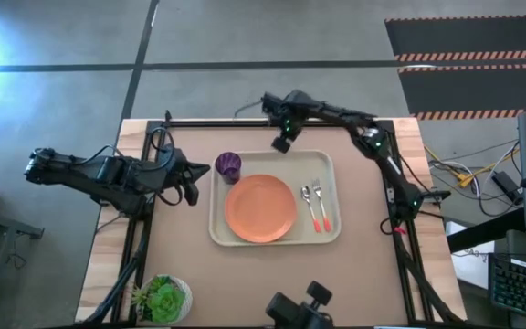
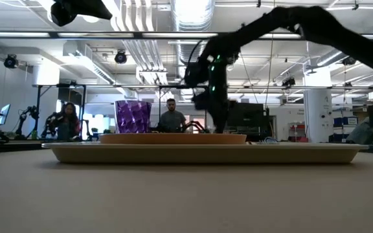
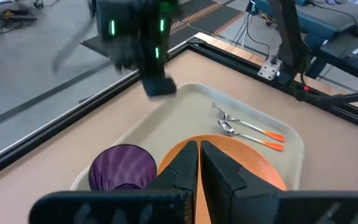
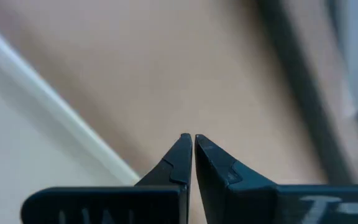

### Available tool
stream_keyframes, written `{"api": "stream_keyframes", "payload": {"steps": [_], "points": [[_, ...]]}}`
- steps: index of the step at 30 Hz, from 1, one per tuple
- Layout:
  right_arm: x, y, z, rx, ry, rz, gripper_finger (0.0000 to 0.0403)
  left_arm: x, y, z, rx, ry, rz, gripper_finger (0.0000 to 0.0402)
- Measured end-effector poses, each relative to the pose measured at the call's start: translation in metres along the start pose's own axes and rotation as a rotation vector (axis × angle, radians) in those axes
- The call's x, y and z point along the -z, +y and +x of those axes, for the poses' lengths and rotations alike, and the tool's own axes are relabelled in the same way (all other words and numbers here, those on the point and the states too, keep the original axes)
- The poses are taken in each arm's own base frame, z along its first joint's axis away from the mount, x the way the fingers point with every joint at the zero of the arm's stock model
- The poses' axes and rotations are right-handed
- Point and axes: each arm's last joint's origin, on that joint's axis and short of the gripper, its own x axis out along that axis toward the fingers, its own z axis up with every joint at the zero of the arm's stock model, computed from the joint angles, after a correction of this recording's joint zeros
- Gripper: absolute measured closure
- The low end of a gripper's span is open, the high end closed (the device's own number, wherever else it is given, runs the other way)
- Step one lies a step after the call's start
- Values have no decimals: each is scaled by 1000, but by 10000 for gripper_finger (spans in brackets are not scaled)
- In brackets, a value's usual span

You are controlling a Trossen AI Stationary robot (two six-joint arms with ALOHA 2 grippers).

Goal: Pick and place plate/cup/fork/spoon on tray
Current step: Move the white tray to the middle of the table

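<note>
The cream tray [image 1: 222, 233] lies at the table's middle. On it lie the orange plate [image 1: 260, 208], the purple cup [image 1: 229, 165] at its far left corner, and the spoon [image 1: 309, 206] and fork [image 1: 321, 206] side by side at its right. My left gripper [image 1: 193, 183] is shut and empty, just left of the tray, above the table. My right gripper [image 1: 282, 143] is shut and empty, above the tray's far edge [image 4: 73, 127].
A white pot with a green plant [image 1: 162, 298] stands at the table's near left corner. A black frame [image 1: 245, 122] runs along the table's far edge and sides. People [image 2: 171, 118] show in the room beyond the table.
</note>
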Motion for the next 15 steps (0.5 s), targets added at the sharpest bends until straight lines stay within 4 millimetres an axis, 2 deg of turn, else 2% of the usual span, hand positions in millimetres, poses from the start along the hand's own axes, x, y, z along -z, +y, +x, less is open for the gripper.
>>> {"api": "stream_keyframes", "payload": {"steps": [4, 6, 8, 11, 15], "points": [[16, -11, -63, 46, -105, 85, 392, 0, 0, 0, 1, 3, 6, 402], [27, -8, -91, -4, -159, 113, 392, 0, 0, 0, 1, 3, 8, 402], [40, -4, -110, -27, -203, 124, 392, 0, 0, 0, 1, 3, 23, 402], [61, 1, -121, -37, -211, 153, 392, 0, 0, 0, 1, 3, 24, 402], [87, 8, -107, -44, -181, 191, 392, 0, 0, 0, 1, 3, 24, 402]]}}
